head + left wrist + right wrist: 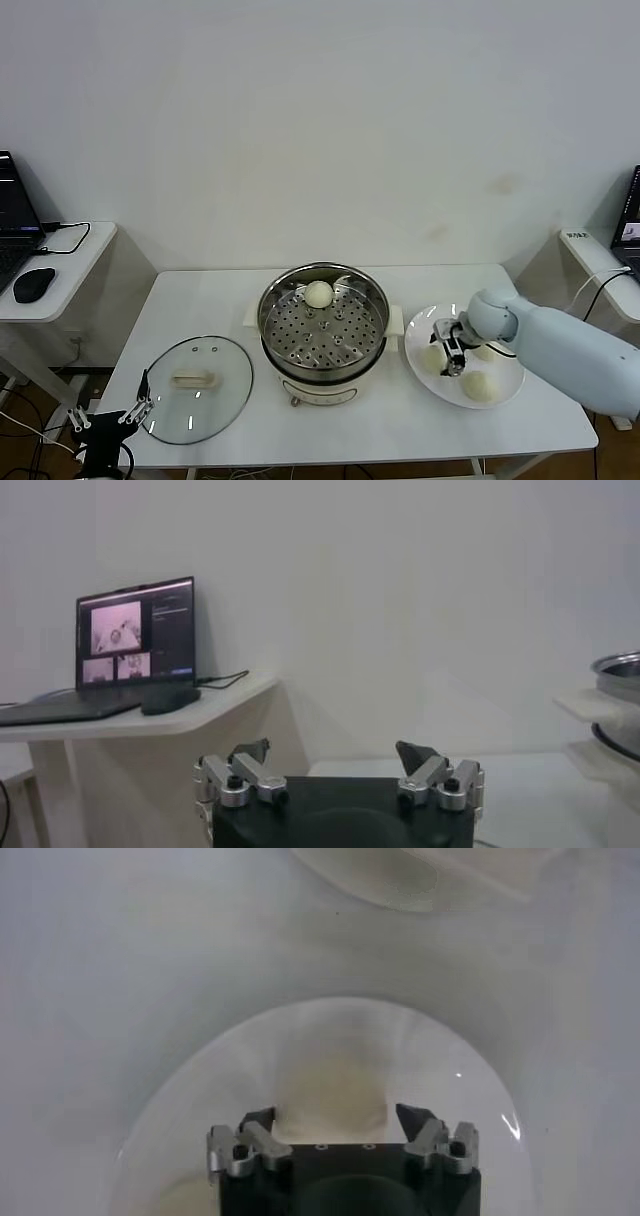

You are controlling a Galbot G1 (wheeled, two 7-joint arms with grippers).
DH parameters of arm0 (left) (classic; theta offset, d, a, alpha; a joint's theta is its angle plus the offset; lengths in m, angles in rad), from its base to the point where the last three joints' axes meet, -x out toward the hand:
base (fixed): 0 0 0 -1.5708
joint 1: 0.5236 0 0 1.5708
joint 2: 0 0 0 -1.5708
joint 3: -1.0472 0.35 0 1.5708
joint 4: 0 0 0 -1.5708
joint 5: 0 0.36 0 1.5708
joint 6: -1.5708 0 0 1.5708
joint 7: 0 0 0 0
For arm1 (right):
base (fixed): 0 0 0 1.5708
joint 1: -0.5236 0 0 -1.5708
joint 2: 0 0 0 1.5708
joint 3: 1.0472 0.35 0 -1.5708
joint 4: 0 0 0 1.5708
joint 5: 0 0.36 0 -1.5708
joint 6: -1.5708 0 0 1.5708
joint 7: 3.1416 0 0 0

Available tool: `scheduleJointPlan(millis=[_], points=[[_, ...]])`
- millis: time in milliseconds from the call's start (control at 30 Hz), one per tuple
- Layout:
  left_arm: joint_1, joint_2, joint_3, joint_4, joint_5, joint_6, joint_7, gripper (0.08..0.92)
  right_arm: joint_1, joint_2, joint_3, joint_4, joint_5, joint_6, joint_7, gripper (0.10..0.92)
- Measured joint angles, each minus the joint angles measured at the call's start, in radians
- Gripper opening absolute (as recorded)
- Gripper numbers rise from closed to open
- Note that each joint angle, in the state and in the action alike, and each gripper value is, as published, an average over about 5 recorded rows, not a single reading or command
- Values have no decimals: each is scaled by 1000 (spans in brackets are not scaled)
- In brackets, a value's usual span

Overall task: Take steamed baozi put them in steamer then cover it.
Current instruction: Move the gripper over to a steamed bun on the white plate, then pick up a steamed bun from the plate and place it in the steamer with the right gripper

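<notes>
The steamer (pixel 266 318) stands mid-table with one steamed baozi (pixel 318 293) at the back of its perforated tray. Three more baozi lie on a white plate (pixel 450 392) to its right. My right gripper (pixel 446 350) is down on the plate's left side, open, with its fingers on either side of one baozi (pixel 432 358). The right wrist view shows that baozi (pixel 330 1083) between the jaws of the right gripper (pixel 333 1116), with a thin gap at one side. The cover (pixel 215 355) lies flat on the table's left. My left gripper (pixel 108 415) hangs open off the table's front-left corner.
Two other baozi (pixel 479 385) (pixel 487 352) sit right of the gripper on the plate. A side desk with a laptop (pixel 135 640) and a mouse (pixel 33 284) stands to the left. The left wrist view shows the steamer's edge (pixel 622 665).
</notes>
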Motion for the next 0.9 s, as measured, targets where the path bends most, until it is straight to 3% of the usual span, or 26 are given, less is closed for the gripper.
scheduleJointPlan(millis=[467, 900], points=[[-4, 2, 1, -5, -1, 0, 0, 823, 134, -64, -58, 55, 76, -6, -45, 645], [-26, 16, 23, -9, -8, 1, 0, 823, 574, -58, -297, 174, 323, -75, -44, 653]])
